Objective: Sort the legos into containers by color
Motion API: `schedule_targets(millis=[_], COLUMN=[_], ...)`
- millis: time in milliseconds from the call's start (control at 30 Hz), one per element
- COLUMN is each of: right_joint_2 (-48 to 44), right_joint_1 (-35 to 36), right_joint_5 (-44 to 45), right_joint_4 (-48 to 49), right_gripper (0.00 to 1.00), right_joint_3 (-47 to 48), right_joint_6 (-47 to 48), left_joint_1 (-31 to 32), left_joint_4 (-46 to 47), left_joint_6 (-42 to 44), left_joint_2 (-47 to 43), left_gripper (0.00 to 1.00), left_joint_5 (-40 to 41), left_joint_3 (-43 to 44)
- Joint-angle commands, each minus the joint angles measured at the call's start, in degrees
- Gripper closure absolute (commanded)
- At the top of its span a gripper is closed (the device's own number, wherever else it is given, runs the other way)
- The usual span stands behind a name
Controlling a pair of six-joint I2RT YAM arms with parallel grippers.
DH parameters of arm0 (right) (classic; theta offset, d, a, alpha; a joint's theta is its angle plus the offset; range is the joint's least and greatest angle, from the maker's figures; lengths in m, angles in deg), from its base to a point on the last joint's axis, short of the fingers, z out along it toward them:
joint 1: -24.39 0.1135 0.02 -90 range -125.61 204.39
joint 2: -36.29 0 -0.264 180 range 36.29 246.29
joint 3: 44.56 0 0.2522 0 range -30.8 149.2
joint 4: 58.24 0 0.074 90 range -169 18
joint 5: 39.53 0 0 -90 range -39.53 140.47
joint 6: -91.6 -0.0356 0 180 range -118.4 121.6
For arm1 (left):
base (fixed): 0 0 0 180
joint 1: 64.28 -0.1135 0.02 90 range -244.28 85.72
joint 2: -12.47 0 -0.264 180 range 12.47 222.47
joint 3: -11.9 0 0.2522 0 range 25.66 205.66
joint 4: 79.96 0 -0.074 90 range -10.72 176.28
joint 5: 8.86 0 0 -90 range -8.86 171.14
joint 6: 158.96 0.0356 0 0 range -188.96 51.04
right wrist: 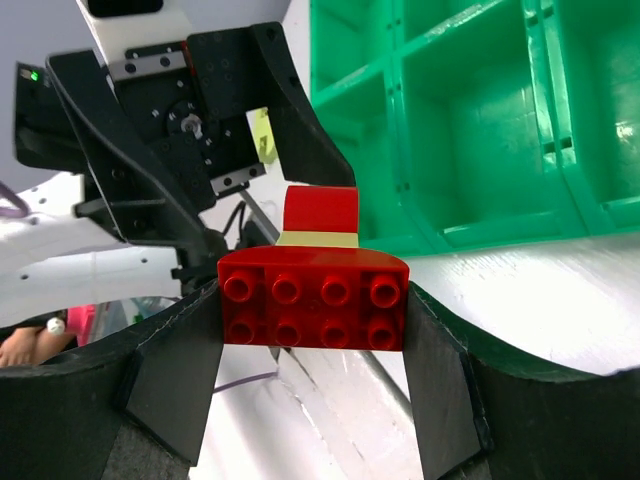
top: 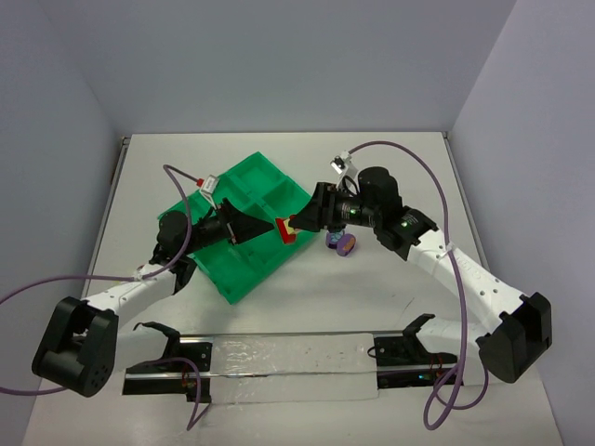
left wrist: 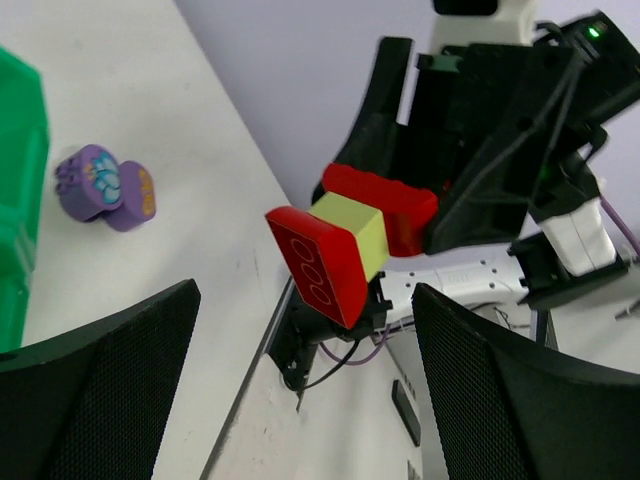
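My right gripper (right wrist: 313, 312) is shut on a red lego (right wrist: 313, 295), one end of a stack with a pale yellow-green lego (right wrist: 318, 238) and a second red lego (right wrist: 320, 208). In the top view the stack (top: 288, 229) hangs above the right edge of the green tray (top: 244, 172). My left gripper (left wrist: 305, 300) is open and empty, facing the stack's free red end (left wrist: 315, 268) from close by, fingers (left wrist: 110, 370) apart on either side. A purple lego (top: 343, 243) lies on the table right of the tray and also shows in the left wrist view (left wrist: 100, 185).
The tray's compartments (right wrist: 470, 130), divided by low walls, look bare in the right wrist view. A clear strip on a black rail (top: 279, 358) runs along the table's near edge. White walls enclose the table on three sides.
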Motion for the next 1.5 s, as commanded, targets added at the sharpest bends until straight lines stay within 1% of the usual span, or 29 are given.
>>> schedule_targets(millis=[0,233,500,667,900,1067,1267,1467], right_joint_2=[-0.5,-0.2,1.0,1.8,2.4,2.7,3.4,3.5], right_joint_1=[-1.3,-2.8,-2.9,-2.9,-2.8,-2.9,-2.9,-2.9], right_joint_5=[-4.7,-10.2,-13.8,-14.5,-15.1,-15.5,-16.1,-16.1], right_joint_4=[6.0,10.6,12.8,15.0,15.9,17.0,18.1,18.3], right_gripper=[0.6,0.6,0.59,0.59,0.59,0.59,0.59,0.59], right_joint_3=[1.3,-0.1,-0.3,-0.7,-1.0,-1.2,-1.4,-1.4], right_joint_6=[-1.7,-4.4,-6.1,-6.7,-7.0,-8.0,-8.6,-8.7], left_joint_1=[-0.3,-0.3,-0.2,-0.1,0.6,1.3,1.9,2.4], left_joint_4=[20.4,29.8,35.2,39.6,40.8,43.1,42.8,42.6], left_joint_6=[-5.5,-9.5,-12.5,-15.6,-16.7,-17.9,-17.9,-18.0], left_joint_2=[2.2,7.4,10.5,11.9,12.6,13.4,12.6,12.1], left_gripper=[0.05,0.06,0.07,0.08,0.11,0.16,0.23,0.28], left_joint_5=[-5.6,-8.5,-8.9,-8.8,-8.0,-7.8,-7.2,-7.7], left_joint_3=[-1.1,-0.5,1.4,2.3,3.7,4.1,4.3,5.5])
